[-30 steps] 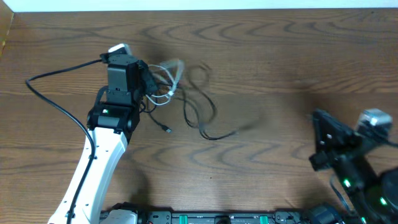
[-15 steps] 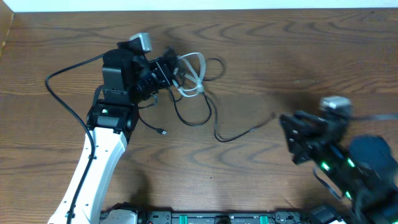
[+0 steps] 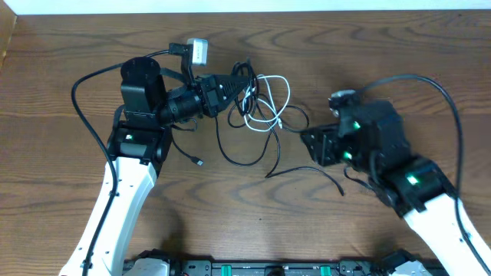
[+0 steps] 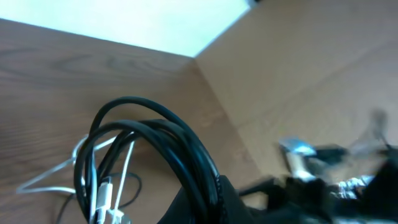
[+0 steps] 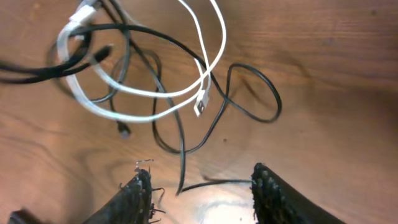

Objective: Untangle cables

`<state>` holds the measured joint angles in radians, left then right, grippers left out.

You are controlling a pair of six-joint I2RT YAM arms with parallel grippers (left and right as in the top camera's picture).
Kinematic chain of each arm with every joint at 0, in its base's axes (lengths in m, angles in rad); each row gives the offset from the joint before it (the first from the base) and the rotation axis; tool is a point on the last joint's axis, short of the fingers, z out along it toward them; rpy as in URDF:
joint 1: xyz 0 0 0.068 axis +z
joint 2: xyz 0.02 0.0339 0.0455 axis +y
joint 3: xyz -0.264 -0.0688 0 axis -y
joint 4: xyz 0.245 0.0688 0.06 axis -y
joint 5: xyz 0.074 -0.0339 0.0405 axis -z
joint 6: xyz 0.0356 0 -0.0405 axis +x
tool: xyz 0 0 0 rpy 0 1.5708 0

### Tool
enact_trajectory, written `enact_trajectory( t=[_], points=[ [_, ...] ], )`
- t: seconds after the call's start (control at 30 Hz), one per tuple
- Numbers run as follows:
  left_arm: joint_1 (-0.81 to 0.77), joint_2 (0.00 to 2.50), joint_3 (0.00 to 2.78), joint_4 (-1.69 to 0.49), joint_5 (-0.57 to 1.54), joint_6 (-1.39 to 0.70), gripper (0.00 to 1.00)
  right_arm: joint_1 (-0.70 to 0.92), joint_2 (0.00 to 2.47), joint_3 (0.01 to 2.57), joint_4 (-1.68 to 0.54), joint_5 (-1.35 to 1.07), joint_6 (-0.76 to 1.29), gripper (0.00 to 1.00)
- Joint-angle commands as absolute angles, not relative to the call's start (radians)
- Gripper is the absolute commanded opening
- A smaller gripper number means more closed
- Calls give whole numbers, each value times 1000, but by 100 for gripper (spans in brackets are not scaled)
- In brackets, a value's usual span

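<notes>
The cables (image 3: 259,115) hang in a loose tangle above the desk (image 3: 399,54). The white cable (image 5: 149,93) loops across the two black cables (image 5: 252,87), and its small plug (image 5: 200,107) lies among the loops. One black strand trails out from the near side of the tangle. At the tangle's left edge, the left end effector (image 3: 234,83) is pressed together on the bunched cables. Just right of the tangle, the right end effector (image 5: 202,177) points at it with fingers spread, gripping nothing.
</notes>
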<state>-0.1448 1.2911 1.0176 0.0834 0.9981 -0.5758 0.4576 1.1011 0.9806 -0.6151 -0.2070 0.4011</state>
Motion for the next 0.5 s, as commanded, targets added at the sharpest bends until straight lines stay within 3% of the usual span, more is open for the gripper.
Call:
enact_trajectory(
  t=[0.0,0.1,0.27,0.47],
  points=[
    [-143,1280,1038,109,1116,-589,8,472,1203,984,-529,-207,399,52],
    [-143,1279,1038,119,1163,-590,8,484,1285,984,-438,-117,405,57],
    [-143,1279,1038,126,1227,-605,8,496,1406,984,-329,-57,442,56],
    [-143,1279,1038,281,1404,-677,8,501,1468,984,-282,275,493,25]
  ],
)
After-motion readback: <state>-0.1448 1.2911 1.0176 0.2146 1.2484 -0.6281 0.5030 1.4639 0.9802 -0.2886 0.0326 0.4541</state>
